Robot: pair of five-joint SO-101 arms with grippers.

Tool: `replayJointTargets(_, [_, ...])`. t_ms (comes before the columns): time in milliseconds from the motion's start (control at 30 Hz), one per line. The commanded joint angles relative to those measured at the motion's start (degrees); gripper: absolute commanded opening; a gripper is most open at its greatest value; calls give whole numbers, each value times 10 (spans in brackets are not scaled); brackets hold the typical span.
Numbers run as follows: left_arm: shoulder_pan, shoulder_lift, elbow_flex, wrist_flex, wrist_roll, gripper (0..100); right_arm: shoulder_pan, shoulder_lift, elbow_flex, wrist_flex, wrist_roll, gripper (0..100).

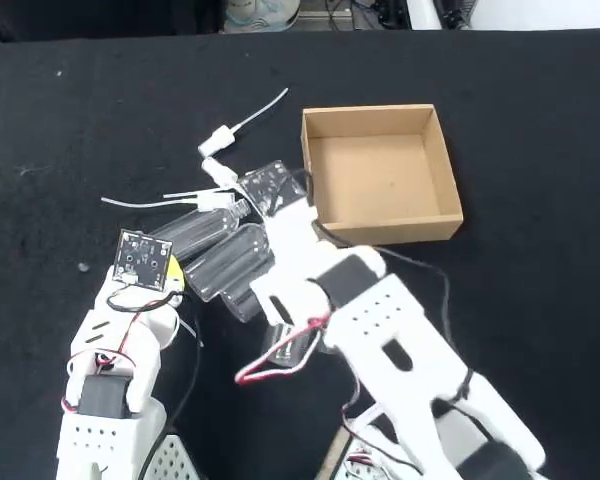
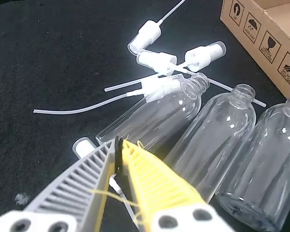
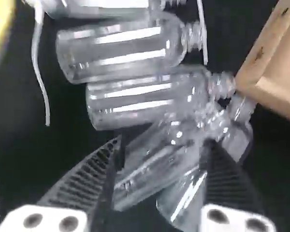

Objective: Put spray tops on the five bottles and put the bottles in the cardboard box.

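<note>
Black tabletop (image 1: 540, 120) | left claw (image 2: 118, 146) pressed together | right claw (image 3: 161, 143) spread astride bottle (image 3: 150, 175)

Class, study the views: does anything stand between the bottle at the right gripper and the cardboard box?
The necks of neighbouring bottles lie between them. The bottle sits inside the open right gripper, its neck close to the cardboard box. The box's own wall faces it too, so it would likely need lifting over.
</note>
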Motion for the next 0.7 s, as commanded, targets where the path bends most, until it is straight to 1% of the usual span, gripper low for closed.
replayJointTargets(0, [2, -8, 9, 2, 1, 32, 7, 16, -71, 43, -17, 377])
replayJointTargets(67, [2, -8, 9, 2, 1, 32, 7, 23, -79, 55, -25, 384])
replayJointTargets(133, [2, -8, 9, 2, 1, 32, 7, 32, -65, 47, -38, 363])
replayJointTargets(267, [2, -8, 9, 2, 1, 32, 7, 65, -29, -13, -76, 297])
replayJointTargets(367, [2, -8, 9, 2, 1, 32, 7, 89, -16, -55, -86, 257])
replayJointTargets(467, [2, -8, 9, 2, 1, 32, 7, 114, -15, -73, -86, 251])
replayJointTargets(667, [2, -8, 9, 2, 1, 32, 7, 150, -15, -75, -81, 251])
